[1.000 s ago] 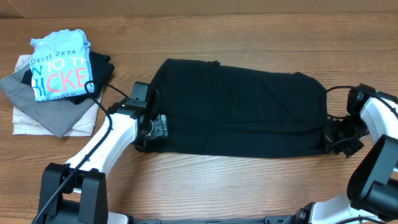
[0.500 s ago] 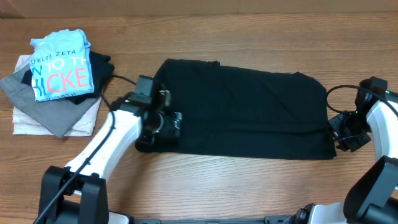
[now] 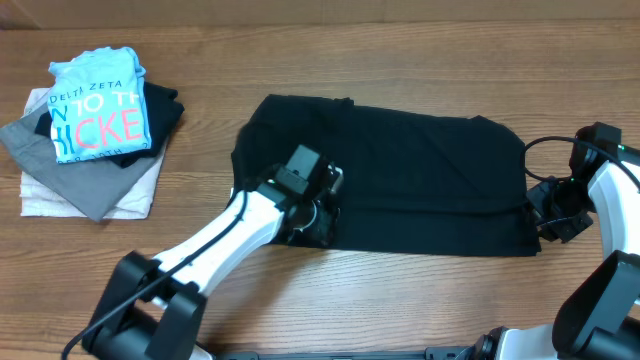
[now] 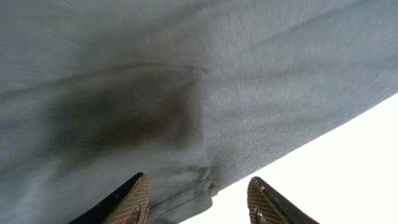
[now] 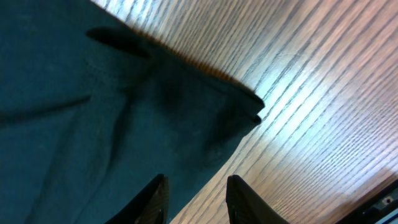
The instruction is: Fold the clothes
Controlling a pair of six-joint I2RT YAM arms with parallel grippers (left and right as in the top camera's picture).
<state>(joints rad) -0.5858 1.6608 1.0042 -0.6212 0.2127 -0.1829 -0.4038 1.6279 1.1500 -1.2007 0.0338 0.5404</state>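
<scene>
At seven o'clock on the T-shirt point(image 3: 420, 170), left fingers point(image 4: 134, 202) gape empty; right fingers point(image 5: 155, 199) stand narrow, empty. Closing could catch one layer.

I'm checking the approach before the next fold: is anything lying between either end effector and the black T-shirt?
Nothing visible does. The left end effector hangs right over the T-shirt at its near hem, and the right end effector is at its right edge, both with jaws apart. The pile of other clothes lies far left, apart.
</scene>
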